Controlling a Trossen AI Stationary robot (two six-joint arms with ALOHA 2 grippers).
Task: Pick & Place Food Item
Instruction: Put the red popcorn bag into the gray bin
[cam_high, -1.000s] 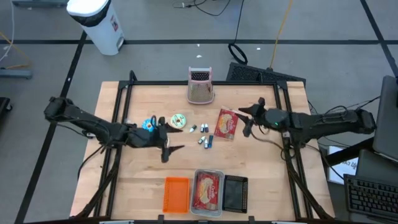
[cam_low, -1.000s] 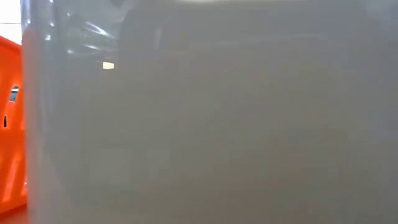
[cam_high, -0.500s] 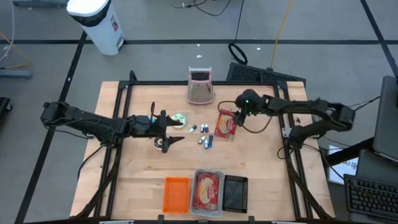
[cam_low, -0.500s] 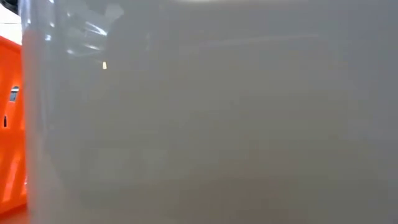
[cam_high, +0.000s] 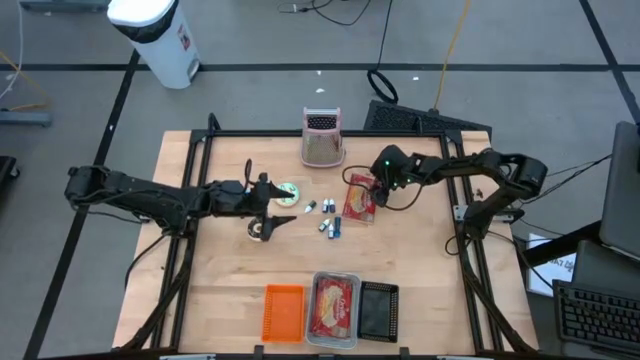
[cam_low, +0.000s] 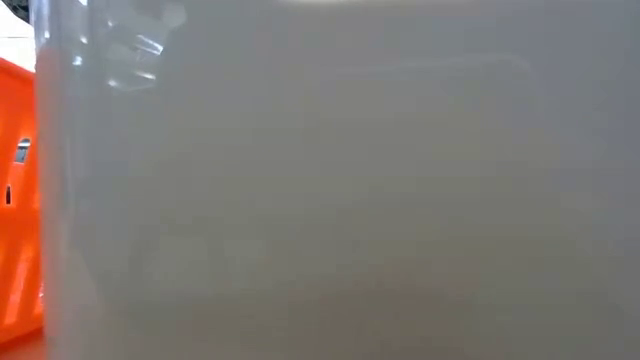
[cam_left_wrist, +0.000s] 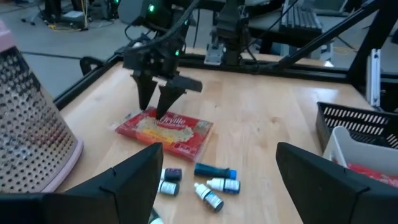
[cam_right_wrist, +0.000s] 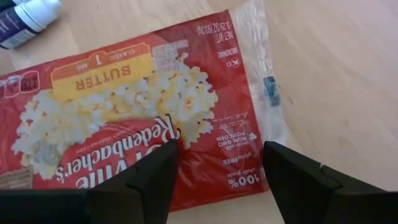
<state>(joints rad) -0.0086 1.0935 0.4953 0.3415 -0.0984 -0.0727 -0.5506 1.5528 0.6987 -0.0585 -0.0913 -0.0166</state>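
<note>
A red popcorn packet (cam_high: 361, 200) lies flat on the table right of centre; the right wrist view shows it close up (cam_right_wrist: 124, 106). My right gripper (cam_left_wrist: 155, 111) stands open over the packet's right end, fingers pointing steeply down, one on either side of that end (cam_right_wrist: 221, 165). My left gripper (cam_high: 280, 208) is open and level above the table's middle, pointing toward the packet and holding nothing. A second popcorn packet (cam_high: 332, 305) lies in a clear tray (cam_high: 334, 277) at the near edge. My right gripper's fingertips (cam_left_wrist: 165, 114) come from above at the packet's right end (cam_right_wrist: 205, 134). I cannot tell whether they touch it. The packet lies flat on the table.
Small bottles (cam_high: 328, 215) lie between the two grippers. A pink-topped grater (cam_high: 322, 140) stands at the far edge, a green roll (cam_high: 288, 192) by my left gripper. An orange tray (cam_high: 283, 312) and a black basket (cam_high: 379, 310) flank the clear tray, whose wall fills the low view.
My right gripper has swung toward the table's left and far side, tipped its fingers downward and come down over the popcorn packet's right end. My left gripper has swung toward the far edge and now points toward the table's right. The packet has kept still.
</note>
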